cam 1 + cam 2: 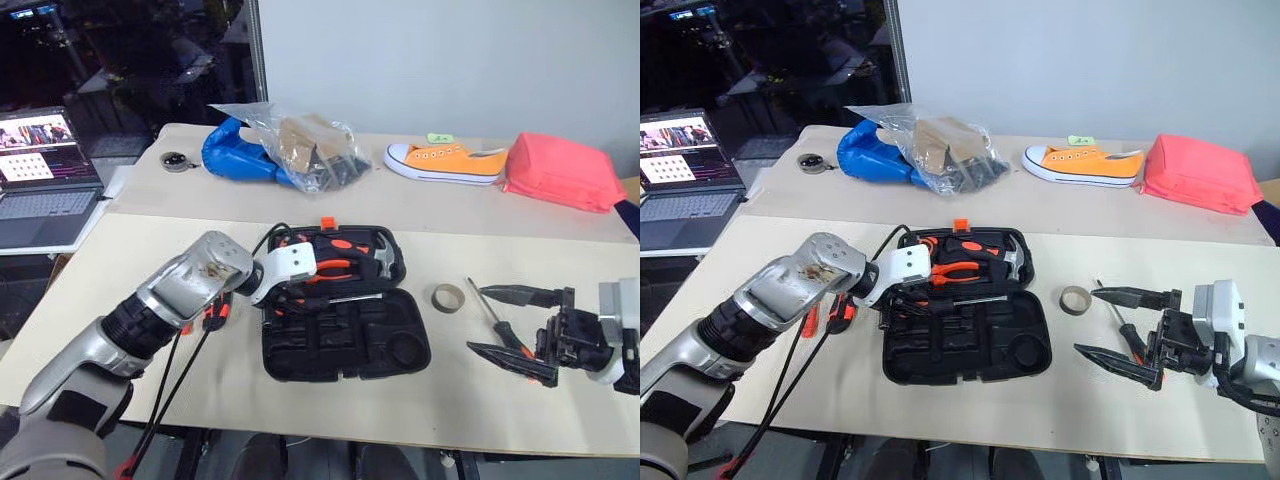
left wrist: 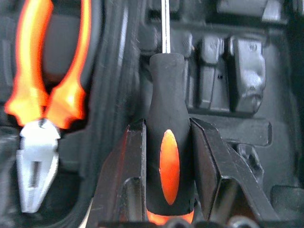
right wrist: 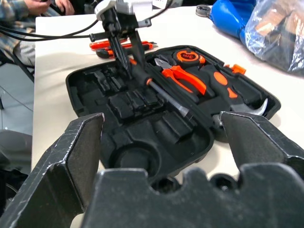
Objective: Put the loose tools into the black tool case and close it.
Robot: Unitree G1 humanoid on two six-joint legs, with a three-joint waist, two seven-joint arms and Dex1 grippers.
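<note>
- Left wrist view: the left gripper (image 2: 168, 190) has its two black fingers clamped on the black-and-orange handle of a long screwdriver (image 2: 166, 142), its steel shaft running straight ahead over the recesses.
- That held tool hangs above the near half of the flat black moulded-plastic tool case (image 1: 345, 345), which lies open on the pale table (image 1: 420, 400); its long axis runs roughly along the hinge line, so it probably needs only lowering into a slot.
- Right gripper (image 1: 512, 322) stands wide open and empty, well above a second dark-handled screwdriver (image 1: 497, 323) lying loose.
- Small greyish tape roll (image 1: 448, 297) sits between case and right gripper.
</note>
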